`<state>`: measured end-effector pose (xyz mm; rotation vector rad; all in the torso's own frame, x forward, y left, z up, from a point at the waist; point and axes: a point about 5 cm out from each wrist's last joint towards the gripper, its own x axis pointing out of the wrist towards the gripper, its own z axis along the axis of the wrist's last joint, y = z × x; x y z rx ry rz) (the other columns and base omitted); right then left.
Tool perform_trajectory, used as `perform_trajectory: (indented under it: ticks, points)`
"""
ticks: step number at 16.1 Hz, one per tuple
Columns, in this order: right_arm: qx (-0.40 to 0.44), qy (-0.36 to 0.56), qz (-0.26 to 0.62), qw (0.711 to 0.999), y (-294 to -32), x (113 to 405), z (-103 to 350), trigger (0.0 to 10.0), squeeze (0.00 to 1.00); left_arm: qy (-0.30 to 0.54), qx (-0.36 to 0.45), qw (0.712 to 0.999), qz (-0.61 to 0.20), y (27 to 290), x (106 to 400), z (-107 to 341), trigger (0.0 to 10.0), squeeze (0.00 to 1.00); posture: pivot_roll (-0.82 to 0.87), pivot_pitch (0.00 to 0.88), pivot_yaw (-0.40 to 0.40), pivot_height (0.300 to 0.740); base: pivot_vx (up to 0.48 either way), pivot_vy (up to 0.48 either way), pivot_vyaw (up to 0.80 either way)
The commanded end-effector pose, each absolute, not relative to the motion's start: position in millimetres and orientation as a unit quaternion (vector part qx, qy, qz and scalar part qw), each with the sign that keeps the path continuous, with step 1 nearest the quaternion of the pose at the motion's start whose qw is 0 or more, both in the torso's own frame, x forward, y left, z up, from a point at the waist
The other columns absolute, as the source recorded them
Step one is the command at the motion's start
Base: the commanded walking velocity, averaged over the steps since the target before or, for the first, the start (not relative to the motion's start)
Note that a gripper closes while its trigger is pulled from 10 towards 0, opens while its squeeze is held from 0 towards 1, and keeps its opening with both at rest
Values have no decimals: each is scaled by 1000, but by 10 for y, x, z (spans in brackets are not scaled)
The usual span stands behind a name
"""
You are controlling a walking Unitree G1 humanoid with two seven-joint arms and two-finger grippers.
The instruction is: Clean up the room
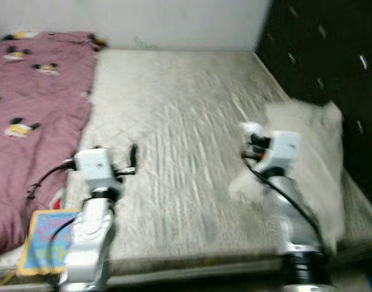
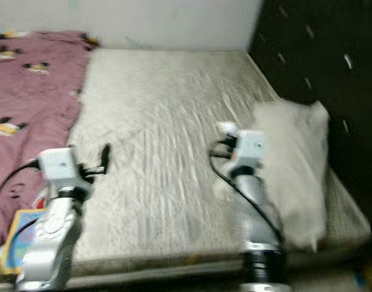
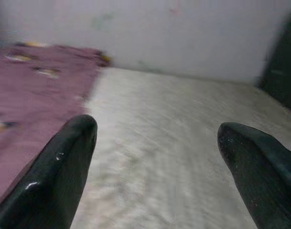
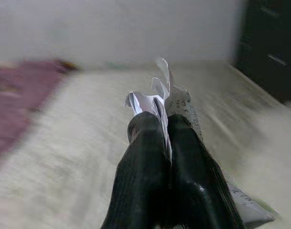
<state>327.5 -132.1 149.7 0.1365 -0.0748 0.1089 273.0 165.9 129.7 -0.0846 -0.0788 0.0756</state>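
Cream quilted mattress (image 1: 173, 140) runs back to a pale wall (image 1: 173, 21), with a black padded panel (image 1: 332, 55) closing off the robot's right side. Over on the left, a mauve blanket (image 1: 33, 115) printed with small cartoon figures covers that side of the bed, and a blue-and-yellow booklet (image 1: 44, 240) lies by the near edge, partly behind the left arm.

Right gripper (image 4: 164, 126) is up over the right half of the mattress, and the wrist view settles it: jaws pressed together, pinching a crumpled white paper (image 4: 176, 102) with small print on it. From the head views that paper is just a whitish smudge at the fingertips (motion blur has eaten the detail).

Left gripper (image 3: 157, 131) hovers over the mattress near the blanket's edge, jaws spread wide, nothing between them; its wrist view looks straight down the bed to the wall.

White pillow (image 1: 313, 164) lies along the right edge beside the black panel, its near end overhanging the bed's front corner, partly hidden by the right arm. Everything is soft with blur.

Between the two arms the middle of the mattress lies open right up to the wall.
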Motion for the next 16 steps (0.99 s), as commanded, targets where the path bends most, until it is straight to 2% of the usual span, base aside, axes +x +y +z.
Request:
perform_trajectory:
  ticks: [1,13,16]
  points:
    - [64,-45,64,995,-1285,3282,1530,10000,0,-38,-42,997,45,1687,2711,1283,10000,0,-41,0,-57,740,0,0,0]
    - [73,-36,67,994,-1236,3291,1492,10000,0,-31,-68,996,39,1675,2730,1266,10000,0,-35,0,-58,740,0,0,0]
    - [76,-33,68,994,-1229,3288,1479,10000,0,-22,-73,996,39,1657,2698,1219,10000,0,-37,0,-59,740,0,82,-506]
